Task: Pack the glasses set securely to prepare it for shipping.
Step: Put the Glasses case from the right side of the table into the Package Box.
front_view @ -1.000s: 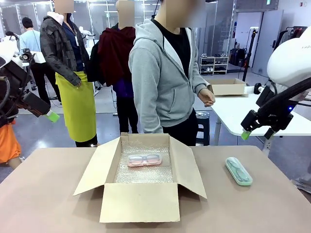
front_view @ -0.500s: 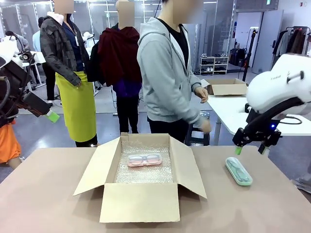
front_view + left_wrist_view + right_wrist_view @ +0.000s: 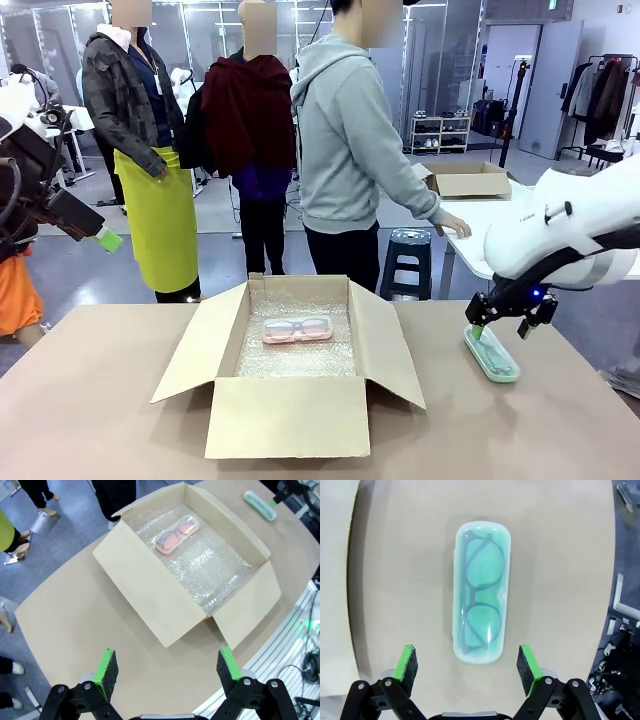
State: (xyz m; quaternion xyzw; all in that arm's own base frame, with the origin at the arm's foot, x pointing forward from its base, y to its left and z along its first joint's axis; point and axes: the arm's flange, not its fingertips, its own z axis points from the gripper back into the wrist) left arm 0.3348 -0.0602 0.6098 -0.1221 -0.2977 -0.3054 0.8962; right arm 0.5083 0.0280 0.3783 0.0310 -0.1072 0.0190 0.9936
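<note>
While its fingers [image 3: 406,664] are gaping empty, the right gripper [image 3: 466,655] is hovering over the mint green case [image 3: 480,592], centred between them; left gripper [image 3: 166,655], likewise open, is facing the pink case [image 3: 177,534] in its box [image 3: 150,595].

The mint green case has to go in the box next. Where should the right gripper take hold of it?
Probably across its narrow middle, closing on the two long sides, straight down from above. The mint green case lies flat on the table, and the open right gripper spans its width.
</note>
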